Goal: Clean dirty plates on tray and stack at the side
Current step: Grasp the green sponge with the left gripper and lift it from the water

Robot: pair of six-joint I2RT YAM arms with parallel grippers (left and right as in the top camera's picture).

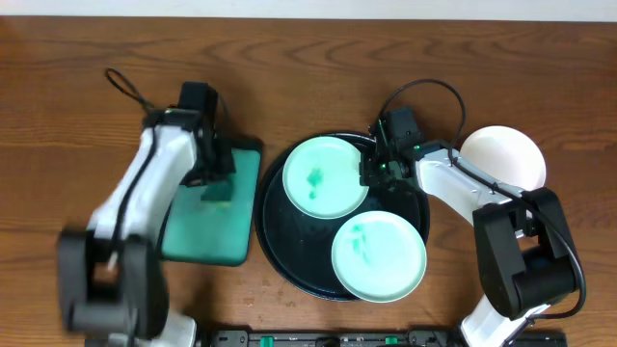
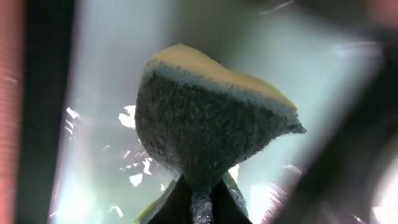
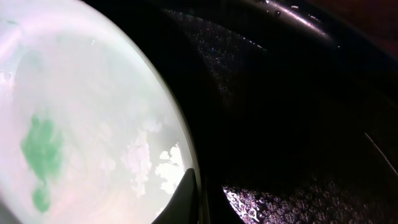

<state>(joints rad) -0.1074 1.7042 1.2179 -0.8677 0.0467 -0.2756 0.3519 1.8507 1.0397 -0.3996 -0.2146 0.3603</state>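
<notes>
Two pale mint green plates with teal smears lie in the black tray [image 1: 277, 246]: one at the back left [image 1: 325, 175], one at the front right [image 1: 379, 255]. A white plate [image 1: 503, 159] lies on the wood table right of the tray. My right gripper [image 1: 376, 171] is shut on the right rim of the back mint plate [image 3: 81, 124]; in the right wrist view one finger of the gripper [image 3: 199, 205] lies on the plate's top. My left gripper [image 1: 218, 181] is shut on a yellow and dark grey sponge [image 2: 211, 124], pinched at its lower end [image 2: 202, 199], over the teal rectangular tray.
The teal rectangular tray [image 1: 207, 236] lies just left of the black tray, almost touching it. The black tray's base [image 3: 298, 124] is wet and glossy. Bare wood tabletop [image 1: 77, 145] lies to the far left and behind.
</notes>
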